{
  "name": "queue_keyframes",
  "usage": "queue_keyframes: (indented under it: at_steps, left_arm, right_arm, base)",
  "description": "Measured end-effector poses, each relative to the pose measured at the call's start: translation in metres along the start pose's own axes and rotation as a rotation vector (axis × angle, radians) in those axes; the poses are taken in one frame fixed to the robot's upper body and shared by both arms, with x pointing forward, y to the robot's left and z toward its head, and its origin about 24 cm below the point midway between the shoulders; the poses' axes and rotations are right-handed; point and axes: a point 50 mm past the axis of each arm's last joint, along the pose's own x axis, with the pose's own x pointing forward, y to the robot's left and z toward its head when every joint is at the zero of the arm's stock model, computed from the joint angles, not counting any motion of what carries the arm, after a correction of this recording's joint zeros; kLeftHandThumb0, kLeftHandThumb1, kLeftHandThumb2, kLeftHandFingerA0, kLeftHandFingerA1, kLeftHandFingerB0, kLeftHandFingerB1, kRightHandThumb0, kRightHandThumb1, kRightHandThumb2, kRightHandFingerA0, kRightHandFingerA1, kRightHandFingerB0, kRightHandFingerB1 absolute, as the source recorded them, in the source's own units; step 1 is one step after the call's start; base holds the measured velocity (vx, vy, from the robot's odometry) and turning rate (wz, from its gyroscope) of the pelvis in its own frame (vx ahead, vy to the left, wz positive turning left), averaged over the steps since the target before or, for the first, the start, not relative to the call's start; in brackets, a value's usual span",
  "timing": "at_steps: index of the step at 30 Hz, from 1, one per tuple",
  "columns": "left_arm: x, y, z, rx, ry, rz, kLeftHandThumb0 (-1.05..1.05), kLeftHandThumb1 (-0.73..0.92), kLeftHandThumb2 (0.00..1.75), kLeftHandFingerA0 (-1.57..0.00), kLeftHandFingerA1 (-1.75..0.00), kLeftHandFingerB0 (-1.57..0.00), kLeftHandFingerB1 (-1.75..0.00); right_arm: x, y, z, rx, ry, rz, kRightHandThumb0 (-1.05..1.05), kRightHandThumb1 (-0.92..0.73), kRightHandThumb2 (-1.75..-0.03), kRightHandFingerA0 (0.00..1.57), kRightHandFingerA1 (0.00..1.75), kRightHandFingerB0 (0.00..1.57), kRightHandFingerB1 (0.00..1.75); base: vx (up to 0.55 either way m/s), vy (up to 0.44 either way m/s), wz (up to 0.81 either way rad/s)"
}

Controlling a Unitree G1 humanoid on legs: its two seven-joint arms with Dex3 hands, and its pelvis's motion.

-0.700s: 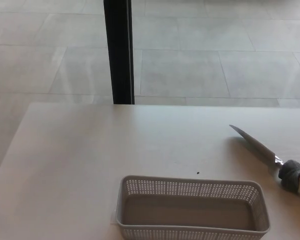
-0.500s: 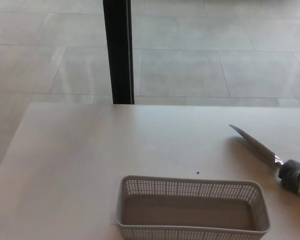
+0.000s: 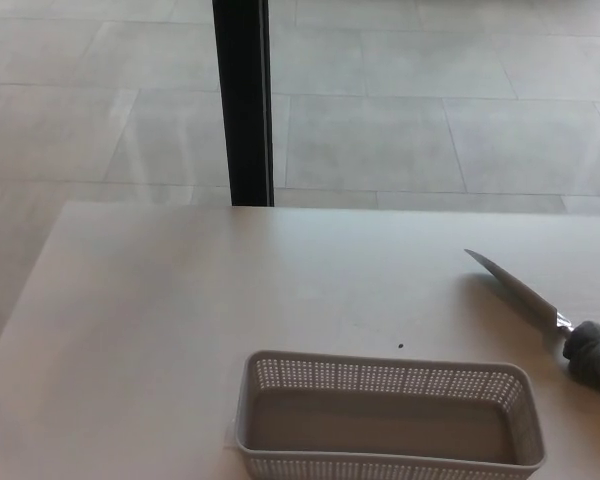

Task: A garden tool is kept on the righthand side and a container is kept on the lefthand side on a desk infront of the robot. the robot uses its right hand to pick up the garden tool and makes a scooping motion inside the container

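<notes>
A garden tool [image 3: 540,305] lies on the right side of the desk [image 3: 180,320], with its thin, pointed metal blade aimed up and toward the middle. Its handle end runs off the right edge of the picture, so I can only see a dark band [image 3: 588,352] wrapped where the blade meets the handle. A grey basket container [image 3: 385,418] sits at the front of the desk, near the tool but not touching it. It looks empty, and its walls are full of little holes. I can't see either robot hand at all, so I can't tell if the fingers are spread or closed. I think the tool will be stiff and hard, and not very heavy. The shiny blade looks smooth and slippery, and the tip looks sharp, so that is a bad place to grab. The best place to hold it is the handle, just behind the dark band, where thick fingers can wrap around. The tool lies flat on the desk, so getting fingers under it could be tricky. The container looks like light plastic. It might slide or tip if the tool pushes hard on its wall, so the scoop should be gentle and stay in the middle of it. Nothing has been picked up yet.
</notes>
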Motion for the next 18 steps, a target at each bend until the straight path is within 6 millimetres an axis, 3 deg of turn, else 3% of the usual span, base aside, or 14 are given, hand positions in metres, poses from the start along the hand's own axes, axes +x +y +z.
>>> queue_keyframes:
  at_steps: [1, 2, 3, 4, 5, 6, 7, 8, 9, 12, 18]
  left_arm:
    - [0.000, 0.000, 0.000, 0.000, 0.000, 0.000, -0.73, -0.04, 1.17, -0.96, -1.08, -0.77, -1.00]
    - [0.000, 0.000, 0.000, -0.001, 0.001, -0.001, -0.69, 0.04, 1.10, -1.05, -1.12, -0.83, -1.00]
    - [0.000, 0.000, 0.000, -0.001, 0.001, -0.001, -0.72, -0.02, 1.16, -0.93, -1.10, -0.78, -1.01]
    - [0.000, 0.000, 0.000, -0.003, -0.001, -0.002, -0.72, -0.02, 1.16, -0.93, -1.10, -0.78, -1.01]
    - [0.000, 0.000, 0.000, -0.005, -0.002, -0.002, -0.77, 0.03, 1.12, -0.90, -1.06, -0.77, -0.97]
    - [0.000, 0.000, 0.000, -0.006, -0.002, -0.003, -0.77, 0.03, 1.12, -0.90, -1.06, -0.77, -0.97]
    - [0.000, 0.000, 0.000, -0.006, -0.002, -0.003, -0.75, 0.03, 1.11, -0.91, -1.05, -0.76, -0.96]
    - [0.000, -0.001, 0.000, -0.006, -0.004, -0.004, -0.76, 0.02, 1.12, -0.90, -1.06, -0.76, -0.97]
    - [0.000, -0.001, 0.000, -0.006, -0.004, -0.005, -0.74, -0.01, 1.17, -0.94, -1.11, -0.77, -1.01]
    - [0.000, -0.001, 0.000, -0.007, -0.003, -0.007, -0.74, 0.03, 1.09, -0.91, -1.08, -0.75, -0.97]
    - [0.000, -0.001, -0.001, -0.007, 0.001, -0.009, -0.70, 0.00, 1.12, -0.95, -1.06, -0.81, -0.98]
  right_arm:
    - [0.003, 0.004, 0.011, -0.006, -0.039, 0.019, -1.04, -0.62, -0.95, 0.09, 0.75, 0.06, 0.54]
    - [0.006, 0.008, 0.020, -0.014, -0.075, 0.037, -1.03, -0.65, -1.06, 0.07, 0.70, 0.00, 0.55]
    - [0.009, 0.014, 0.034, -0.031, -0.123, 0.064, -1.05, -0.66, -1.07, 0.02, 0.60, 0.03, 0.46]
    - [0.010, 0.019, 0.044, -0.045, -0.159, 0.087, -1.05, -0.66, -1.07, 0.02, 0.60, 0.03, 0.46]
    - [0.011, 0.025, 0.053, -0.063, -0.191, 0.114, -1.02, -0.67, -0.72, 0.00, 0.52, 0.00, 0.34]
    - [0.010, 0.035, 0.064, -0.097, -0.229, 0.160, -1.02, -0.67, -0.72, 0.00, 0.52, 0.00, 0.34]
    - [0.010, 0.043, 0.071, -0.127, -0.255, 0.199, -0.99, -0.64, -1.07, 0.14, 0.20, 0.00, 0.21]
    - [0.009, 0.052, 0.076, -0.160, -0.274, 0.237, -1.02, -0.68, -1.05, 0.07, 0.13, 0.06, 0.09]
    - [0.008, 0.059, 0.080, -0.190, -0.287, 0.271, -0.86, -0.61, -1.04, 0.00, 0.20, 0.00, 0.16]
    - [0.005, 0.081, 0.080, -0.262, -0.296, 0.361, -0.87, -0.60, -1.04, 0.02, 0.23, 0.02, 0.19]
    - [-0.004, 0.118, 0.061, -0.405, -0.264, 0.511, -0.89, -0.62, -1.07, 0.03, 0.19, 0.05, 0.18]
  base:
    - [0.00, 0.000, 0.00]
    - [0.00, 0.000, 0.00]
    - [0.00, 0.000, 0.00]
    - [0.00, 0.000, 0.00]
    - [0.00, 0.000, 0.00]
    - [0.00, 0.000, 0.00]
    - [0.00, 0.000, 0.00]
    - [0.00, 0.000, 0.00]
    - [0.00, 0.000, 0.00]
    - [0.00, 0.000, 0.00]
    - [0.00, 0.000, 0.00]
